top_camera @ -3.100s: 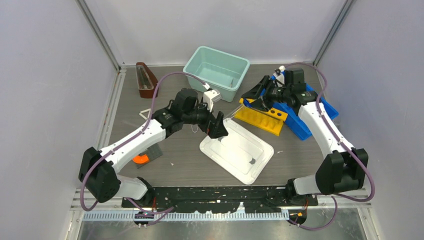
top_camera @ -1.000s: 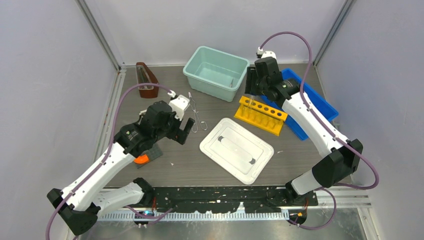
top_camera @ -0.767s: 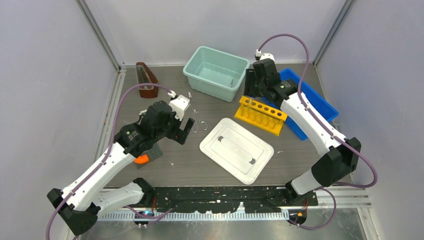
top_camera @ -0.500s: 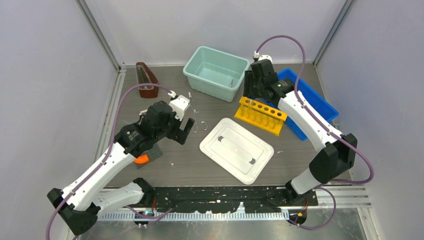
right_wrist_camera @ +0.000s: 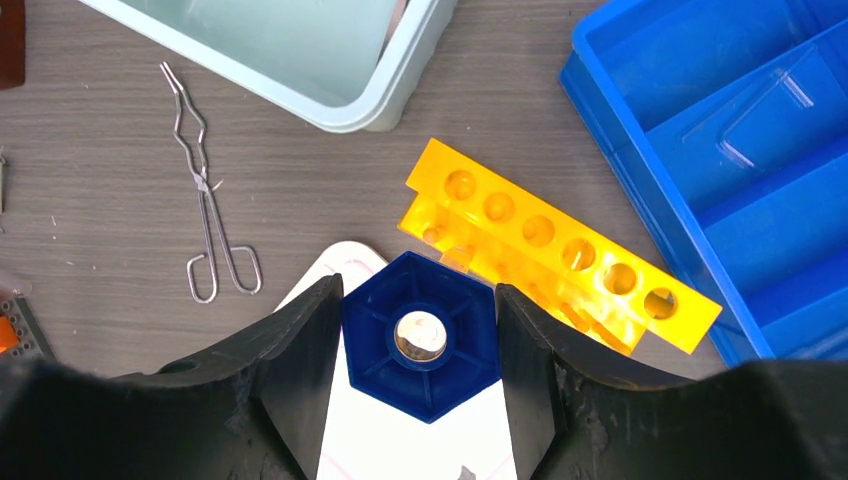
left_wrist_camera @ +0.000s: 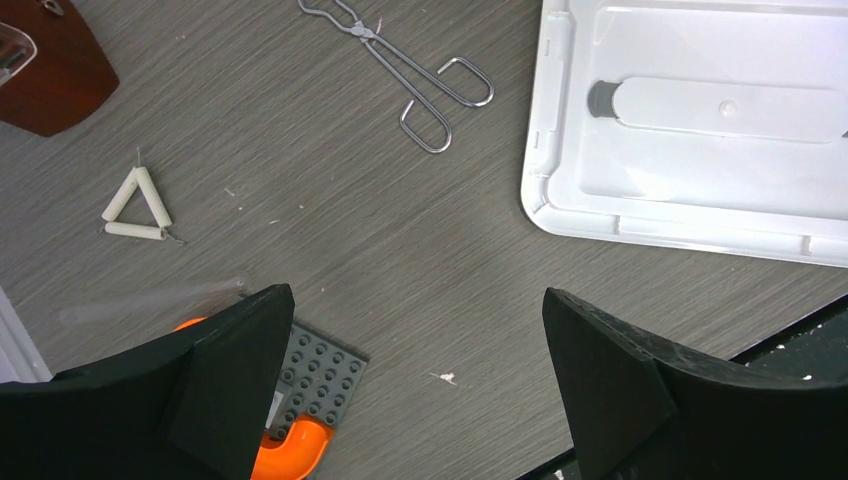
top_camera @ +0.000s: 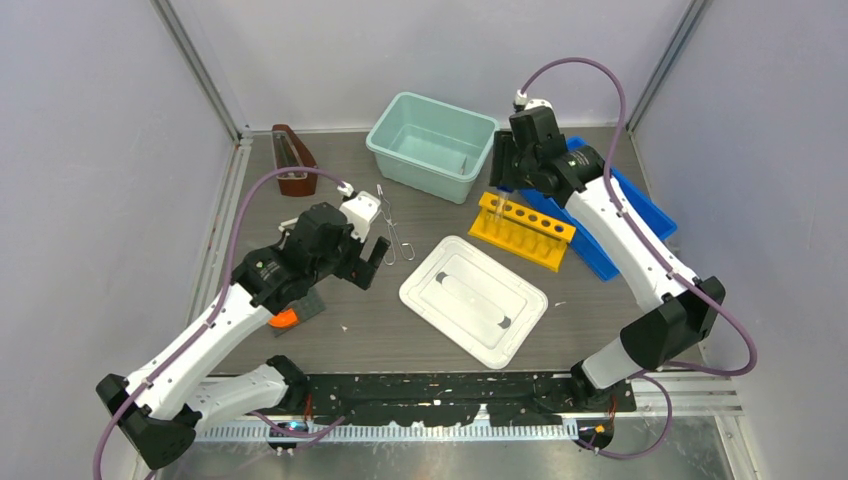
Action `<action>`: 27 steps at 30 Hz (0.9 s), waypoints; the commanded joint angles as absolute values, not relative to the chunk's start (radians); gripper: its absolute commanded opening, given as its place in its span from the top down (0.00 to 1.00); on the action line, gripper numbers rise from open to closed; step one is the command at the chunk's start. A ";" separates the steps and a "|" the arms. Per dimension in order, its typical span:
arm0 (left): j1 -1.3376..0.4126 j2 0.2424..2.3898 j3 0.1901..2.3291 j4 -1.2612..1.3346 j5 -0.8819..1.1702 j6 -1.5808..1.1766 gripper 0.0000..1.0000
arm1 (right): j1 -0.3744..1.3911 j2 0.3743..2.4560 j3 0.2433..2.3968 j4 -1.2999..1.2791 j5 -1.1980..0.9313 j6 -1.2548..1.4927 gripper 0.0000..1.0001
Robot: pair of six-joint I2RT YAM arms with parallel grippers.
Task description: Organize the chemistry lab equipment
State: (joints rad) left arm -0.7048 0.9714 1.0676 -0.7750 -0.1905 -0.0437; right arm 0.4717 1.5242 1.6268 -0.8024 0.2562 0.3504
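My right gripper is shut on a blue hexagonal knob-like piece with a clear round centre. It holds the piece in the air between the teal bin and the yellow rack, and it also shows in the top view. My left gripper is open and empty above the bare table, seen from the top. The silver wire tongs lie flat just beyond it and show in the top view. The small white triangle lies to the left. A clear glass rod lies by my left finger.
A teal bin stands at the back. A yellow test-tube rack stands beside a blue tray. A white lid lies mid-table. A brown holder is at back left. A grey studded plate with an orange piece lies beneath my left arm.
Since three seconds ago my left arm has pulled back from the white lid and my right arm has risen from the rack. In the last second only the right gripper shifted slightly.
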 commanded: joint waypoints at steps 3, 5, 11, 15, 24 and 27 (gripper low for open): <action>-0.707 0.969 1.065 -0.739 -0.194 -0.034 0.00 | 0.477 1.464 1.648 -0.854 0.254 0.372 0.65; -0.707 0.969 1.065 -0.737 -0.193 -0.032 0.00 | 0.477 1.460 1.637 -0.848 0.254 0.371 0.65; -0.707 0.971 1.062 -0.737 -0.195 -0.033 0.00 | 0.478 1.461 1.585 -0.780 0.230 0.360 0.66; -0.707 0.973 1.062 -0.737 -0.195 -0.031 0.00 | 0.477 1.465 1.572 -0.742 0.244 0.338 0.67; -0.707 0.974 1.062 -0.736 -0.193 -0.028 0.00 | 0.477 1.470 1.542 -0.704 0.253 0.308 0.67; -0.708 0.975 1.061 -0.736 -0.192 -0.029 0.00 | 0.477 1.468 1.573 -0.719 0.248 0.308 0.67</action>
State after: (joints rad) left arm -0.7048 0.9764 1.0626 -0.7750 -0.1905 -0.0429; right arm 0.4721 1.5024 1.5349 -0.7567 0.2405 0.3237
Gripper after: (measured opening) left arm 0.994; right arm 0.603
